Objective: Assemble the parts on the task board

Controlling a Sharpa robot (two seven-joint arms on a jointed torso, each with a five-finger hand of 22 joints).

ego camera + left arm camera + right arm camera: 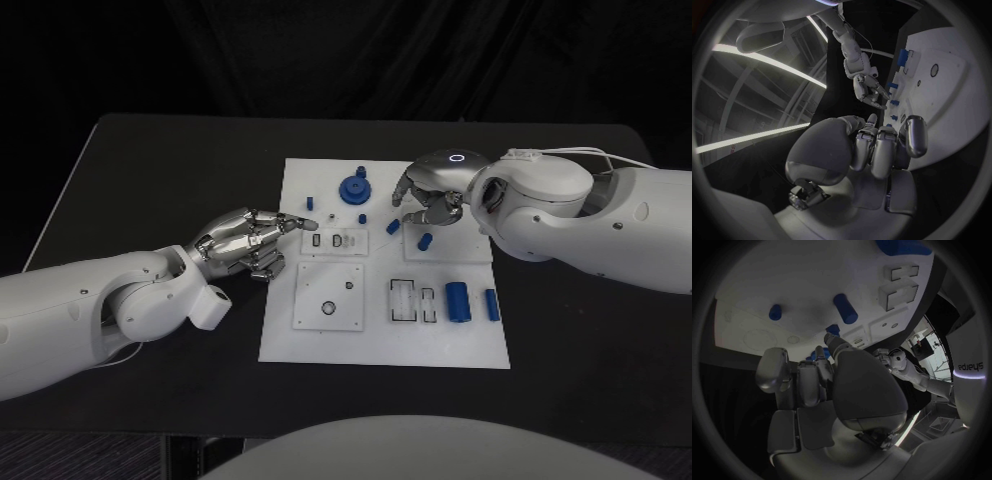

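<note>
The white task board (pixel 382 340) lies mid-table. On its far part stand a blue gear-like part (pixel 353 190) and small blue pegs (pixel 392 227), with another peg (pixel 424 240) beside them. Blue cylinders (pixel 457 300) lie at its right side. My right hand (pixel 433 197) hovers over the far middle of the board with its fingers curled down. In the right wrist view a bit of blue (pixel 832 330) shows at the fingertips (pixel 820 357); whether it is held is unclear. My left hand (pixel 248 243) is at the board's left edge, fingers curled and one fingertip (pixel 304 224) reaching onto the board, holding nothing.
Square and rectangular recesses (pixel 329 297) and slots (pixel 411 300) mark the near half of the board. The black table (pixel 159 180) spreads around it, with its edges well away from both hands.
</note>
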